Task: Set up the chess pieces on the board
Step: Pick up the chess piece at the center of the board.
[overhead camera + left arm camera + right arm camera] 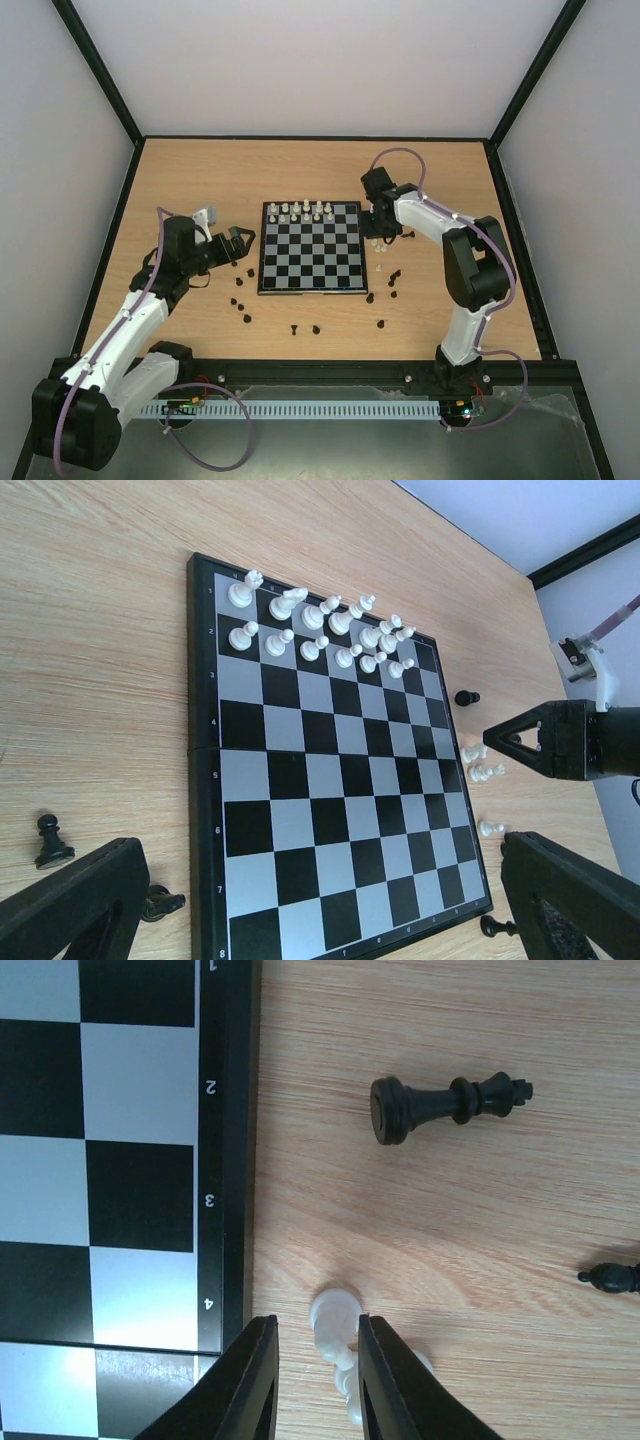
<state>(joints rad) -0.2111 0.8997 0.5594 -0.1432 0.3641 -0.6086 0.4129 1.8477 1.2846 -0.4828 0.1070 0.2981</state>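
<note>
Top view: the board (310, 247), glossy black-and-grey checks, lies mid-table. Cream white pieces (302, 208) fill its 12 o'clock rows, and black pieces (294, 328) dot the wooden table (180, 180) toward 6.

Left wrist: the left gripper (320, 845) gapes, empty.

Right wrist: the right gripper (315, 1320) straddles an upright white piece (333, 1312); I cannot tell whether it is clamped.

Board (310, 262) – black and pale-grey checks, white pieces (313, 615), black pieces (440, 1105)

matt wood-grain table (450, 1210); glossy board (300, 800); smooth, shiny plastic-looking chess pieces (440, 1105).
</note>
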